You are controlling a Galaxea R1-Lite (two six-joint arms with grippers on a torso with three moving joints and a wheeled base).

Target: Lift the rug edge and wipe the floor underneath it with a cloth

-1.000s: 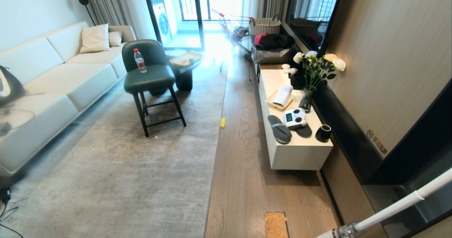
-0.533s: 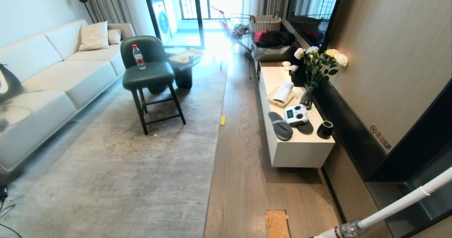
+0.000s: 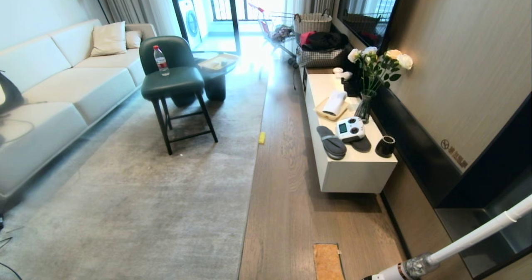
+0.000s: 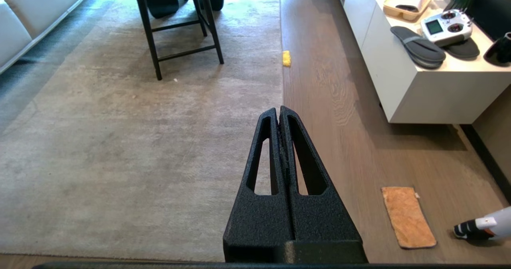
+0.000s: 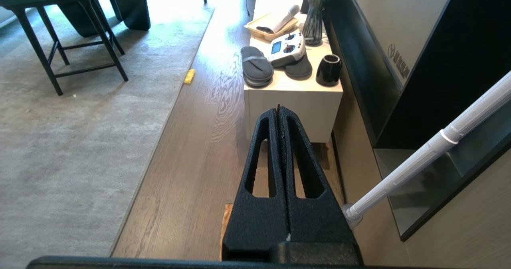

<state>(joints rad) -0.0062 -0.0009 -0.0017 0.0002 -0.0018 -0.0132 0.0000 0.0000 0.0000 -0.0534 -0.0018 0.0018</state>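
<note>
Now, left gripper: fingers pressed flat together, nothing pinched, hanging over the rug edge where pile meets plank. Right gripper: same story, squeezed tight and empty, poised above the floor with the white cabinet beyond. Outward from there: cloth flat on the boards, well apart from the rug, close by a white pole's foot. Looks light, limp, fluffy; probably bunches rather than slides, so best pinched at a short end or corner and dragged flat. Rug border thin and straight, likely floppy but weighed down by its own spread and, further along, a dark stool. Safest hold judged to be the near stretch of border, fingers slipped under the thin lip. Small yellow scrap against the border further up.
</note>
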